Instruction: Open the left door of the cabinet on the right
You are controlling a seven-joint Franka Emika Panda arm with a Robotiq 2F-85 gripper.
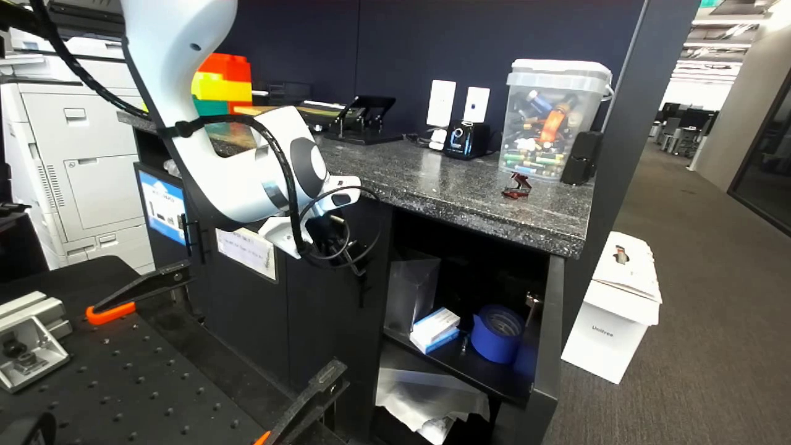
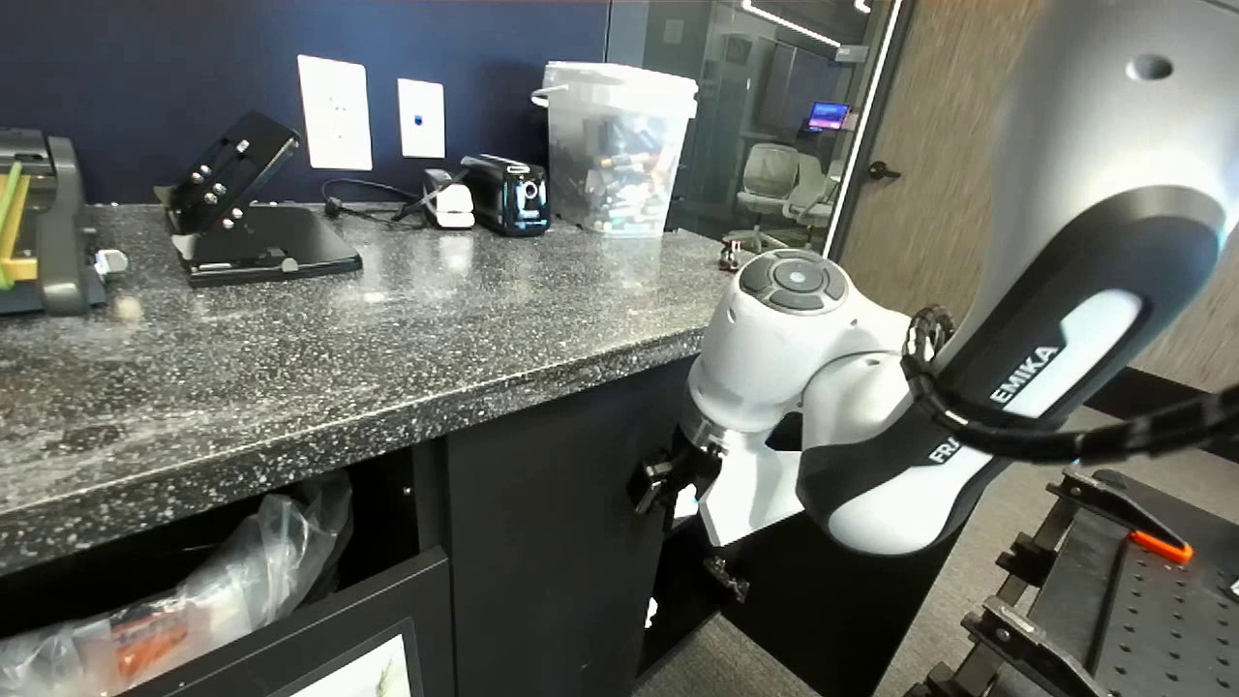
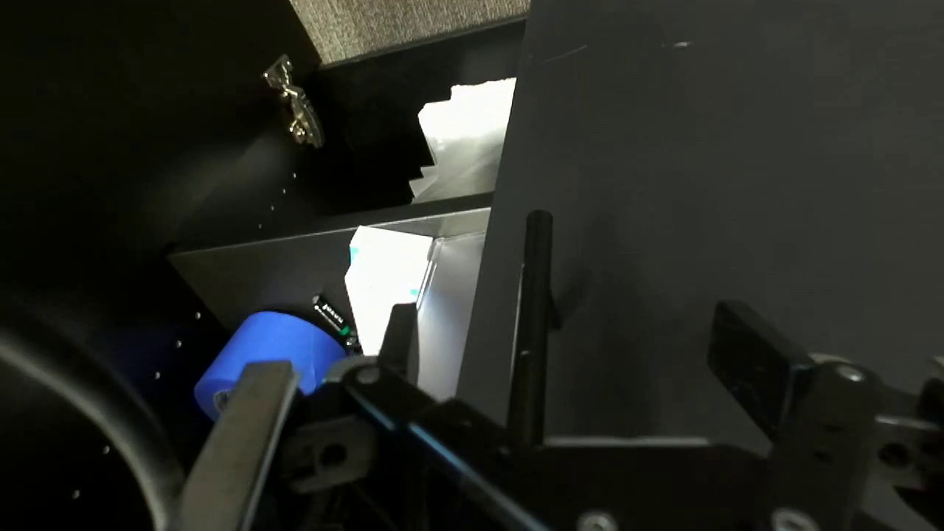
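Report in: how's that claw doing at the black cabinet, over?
Claw open, handle showing between its fingers. Left door looks shut. Nothing seen between claw and handle.

"The left door (image 3: 700, 184)?"
"Smooth and matt."
"And the table (image 2: 319, 348)?"
"Speckled stone, glossy."
"The bucket (image 1: 552, 120) at two o'clock in an exterior view?"
"Smooth, translucent plastic."
"The carton (image 1: 609, 315) at four o'clock there?"
"Matt cardboard."
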